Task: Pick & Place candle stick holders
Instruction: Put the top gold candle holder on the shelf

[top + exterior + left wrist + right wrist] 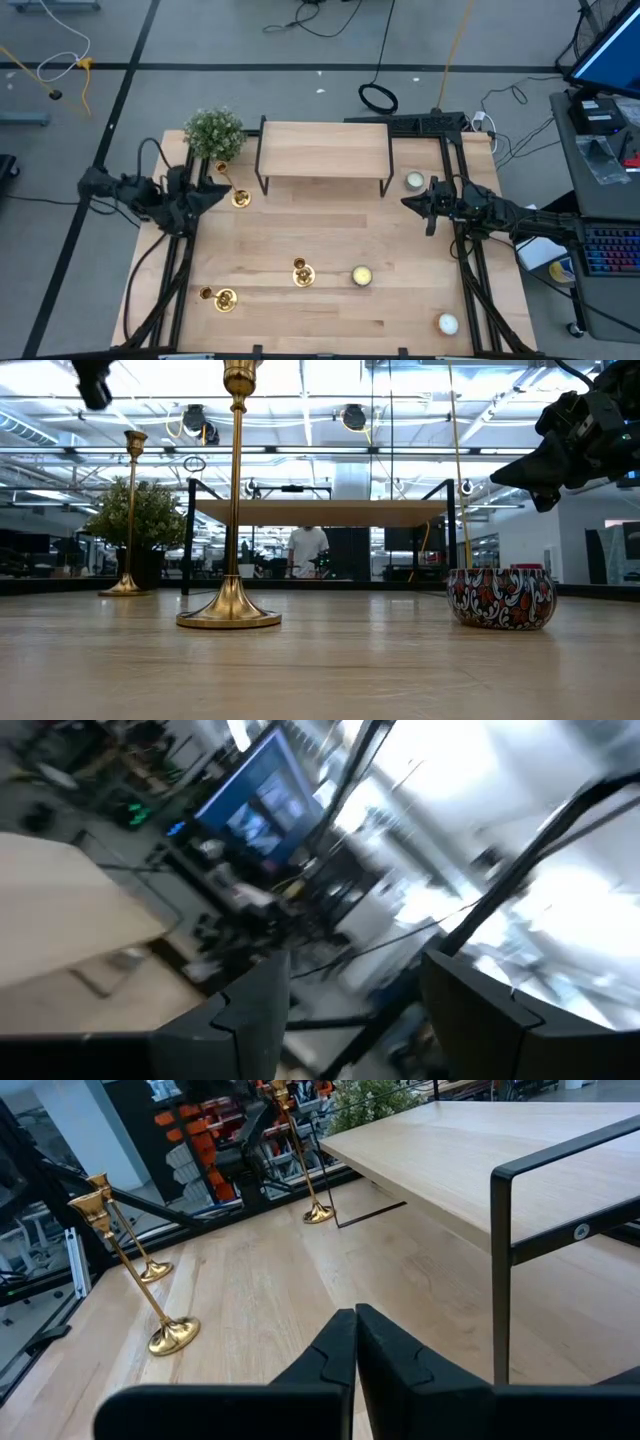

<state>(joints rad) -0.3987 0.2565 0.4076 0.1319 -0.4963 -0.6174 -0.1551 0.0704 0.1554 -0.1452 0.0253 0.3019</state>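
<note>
Three gold candle stick holders stand upright on their round bases on the wooden table. One (240, 197) (318, 1212) is at the far left, by the plant. One (303, 272) (230, 510) is near the middle front. One (224, 298) is at the front left. My left gripper (217, 192) (350, 1010) hangs raised just left of the far-left holder, open, with nothing between its fingers. My right gripper (410, 203) (355, 1330) is shut and raised at the table's right side, away from all the holders.
A wooden riser on black legs (325, 150) stands at the far middle, with a potted plant (213, 132) at its left. A patterned candle tin (360, 276) (500, 598) sits right of the middle holder. Other candles lie at the far right (413, 181) and front right (446, 323).
</note>
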